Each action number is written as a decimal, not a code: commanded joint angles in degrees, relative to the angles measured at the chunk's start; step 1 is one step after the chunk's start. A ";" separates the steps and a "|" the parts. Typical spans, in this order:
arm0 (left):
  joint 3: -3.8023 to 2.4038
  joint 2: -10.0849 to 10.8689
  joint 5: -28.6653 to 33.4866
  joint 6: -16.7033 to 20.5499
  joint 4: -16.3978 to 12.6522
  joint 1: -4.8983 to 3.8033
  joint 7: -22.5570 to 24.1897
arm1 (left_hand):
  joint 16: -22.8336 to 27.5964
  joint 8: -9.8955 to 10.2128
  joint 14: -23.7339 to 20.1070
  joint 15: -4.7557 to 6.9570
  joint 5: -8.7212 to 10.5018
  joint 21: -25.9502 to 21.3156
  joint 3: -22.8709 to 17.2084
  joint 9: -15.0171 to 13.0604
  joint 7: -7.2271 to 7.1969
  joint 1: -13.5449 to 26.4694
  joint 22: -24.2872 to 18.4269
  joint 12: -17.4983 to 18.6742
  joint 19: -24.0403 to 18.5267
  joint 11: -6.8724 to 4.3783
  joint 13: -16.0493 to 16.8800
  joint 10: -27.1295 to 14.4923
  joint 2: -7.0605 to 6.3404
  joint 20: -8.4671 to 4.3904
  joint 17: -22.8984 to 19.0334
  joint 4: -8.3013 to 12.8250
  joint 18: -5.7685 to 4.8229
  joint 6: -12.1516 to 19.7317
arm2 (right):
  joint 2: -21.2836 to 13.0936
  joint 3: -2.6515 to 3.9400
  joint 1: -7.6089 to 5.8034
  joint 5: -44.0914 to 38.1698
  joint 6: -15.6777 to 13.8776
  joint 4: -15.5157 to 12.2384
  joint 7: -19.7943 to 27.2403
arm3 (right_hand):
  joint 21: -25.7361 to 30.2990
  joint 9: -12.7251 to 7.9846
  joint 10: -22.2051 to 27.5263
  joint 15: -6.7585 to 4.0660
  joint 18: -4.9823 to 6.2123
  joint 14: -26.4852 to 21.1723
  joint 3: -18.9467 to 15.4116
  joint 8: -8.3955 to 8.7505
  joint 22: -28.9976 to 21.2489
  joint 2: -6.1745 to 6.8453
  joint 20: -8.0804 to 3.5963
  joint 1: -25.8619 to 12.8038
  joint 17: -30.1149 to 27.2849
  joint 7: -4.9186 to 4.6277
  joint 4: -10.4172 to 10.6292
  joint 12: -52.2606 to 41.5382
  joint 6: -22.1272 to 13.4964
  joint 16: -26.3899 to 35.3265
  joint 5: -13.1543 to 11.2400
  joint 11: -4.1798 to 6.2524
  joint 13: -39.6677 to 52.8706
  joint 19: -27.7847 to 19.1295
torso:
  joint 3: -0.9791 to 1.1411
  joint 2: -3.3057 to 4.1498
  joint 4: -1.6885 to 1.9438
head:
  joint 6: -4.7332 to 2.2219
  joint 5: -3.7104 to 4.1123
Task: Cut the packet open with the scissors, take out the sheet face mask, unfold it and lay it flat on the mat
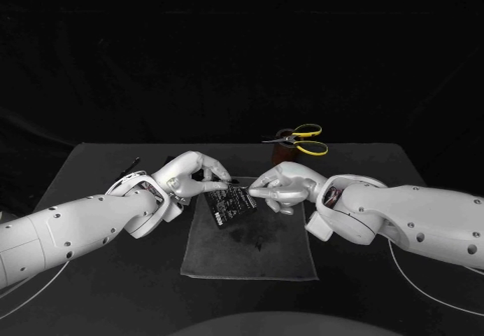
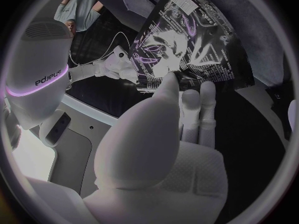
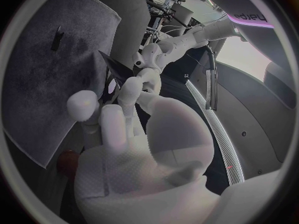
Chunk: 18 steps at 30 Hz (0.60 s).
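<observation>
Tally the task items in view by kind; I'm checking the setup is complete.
Black printed foil packet: 1
Yellow-handled scissors: 1
Dark grey cloth mat: 1
Total: 3

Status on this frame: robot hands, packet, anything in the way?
Both holding: left robot hand and right robot hand pinch the packet above the mat. Yellow-handled scissors idle at far table edge. Small dark strip on mat.

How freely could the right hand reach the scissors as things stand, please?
Probably yes, but not at once: bare table lies between the right hand and the scissors, yet that hand holds the packet with the left hand.
</observation>
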State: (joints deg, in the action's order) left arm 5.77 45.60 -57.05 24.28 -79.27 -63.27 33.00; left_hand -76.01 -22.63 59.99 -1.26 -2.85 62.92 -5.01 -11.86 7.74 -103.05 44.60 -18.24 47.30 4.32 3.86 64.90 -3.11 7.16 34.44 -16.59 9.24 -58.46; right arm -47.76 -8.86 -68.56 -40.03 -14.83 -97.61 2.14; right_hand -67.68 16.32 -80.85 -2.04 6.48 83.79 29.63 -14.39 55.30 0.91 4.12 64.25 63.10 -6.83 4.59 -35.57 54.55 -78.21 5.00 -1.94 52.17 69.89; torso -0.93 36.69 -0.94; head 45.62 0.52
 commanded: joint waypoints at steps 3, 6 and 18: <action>-0.05 -0.13 0.15 -0.92 -0.06 0.00 0.35 | 0.33 0.31 -0.30 0.05 0.11 -0.12 -0.38 0.08 0.20 0.18 0.06 0.31 -0.43 0.33 -0.02 0.04 -0.59 0.06 0.02 0.11 1.11 0.31 | 0.53 0.05 -0.14 -1.82 0.68 0.34 -1.04 | 0.06 0.07 0.31 -0.10 0.68 1.70 0.12 0.06 0.06 -0.01 0.09 -0.15 0.05 -0.14 0.05 -0.19 0.27 -0.35 0.37 0.09 -0.07 0.14 | -0.03 0.02 0.08 | 0.09 -0.02; -0.05 -0.12 0.17 -0.92 0.00 0.00 0.28 | 0.32 0.32 -0.27 0.04 0.12 -0.12 -0.40 0.08 0.21 0.19 0.06 0.35 -0.44 0.34 -0.02 0.04 -0.59 0.07 0.06 0.10 1.11 0.32 | 0.93 0.05 -0.23 -2.17 0.63 0.79 -1.27 | 0.02 0.13 0.32 -0.15 0.67 1.75 0.22 0.01 0.17 -0.01 0.08 0.15 0.39 -0.08 -0.15 -0.47 0.40 -0.54 0.33 0.14 0.26 0.20 | -0.03 -0.01 0.03 | 0.15 -0.12; -0.05 -0.29 0.21 -0.94 0.12 0.00 -0.05 | 0.28 0.34 -0.19 0.02 0.12 -0.11 -0.43 0.09 0.23 0.21 0.07 0.39 -0.44 0.35 -0.02 0.04 -0.58 0.08 0.20 0.09 1.12 0.32 | 2.25 0.05 -0.40 -4.22 0.42 1.54 -2.25 | 0.02 0.27 0.37 -0.23 0.67 1.79 0.28 -0.07 0.27 0.36 0.01 0.82 0.74 0.00 -0.75 -1.04 0.61 -0.79 0.05 0.23 0.98 0.23 | 0.01 0.00 0.04 | 0.21 -0.18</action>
State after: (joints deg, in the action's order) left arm 5.77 45.44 -57.05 24.07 -79.10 -63.26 32.84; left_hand -76.01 -22.53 60.01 -1.28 -2.85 62.92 -5.17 -11.87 7.74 -103.05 44.58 -18.13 47.30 4.31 3.78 64.90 -3.11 7.16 34.59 -16.43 9.21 -58.47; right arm -45.58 -8.85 -68.92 -42.56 -14.82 -96.09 0.51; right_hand -67.68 16.53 -80.85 -2.11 6.44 83.87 29.98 -14.38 55.52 1.30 4.12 64.64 63.87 -6.86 4.23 -36.49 54.96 -78.83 5.00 -1.94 53.09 69.89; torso -0.96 36.71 -0.91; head 45.75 0.36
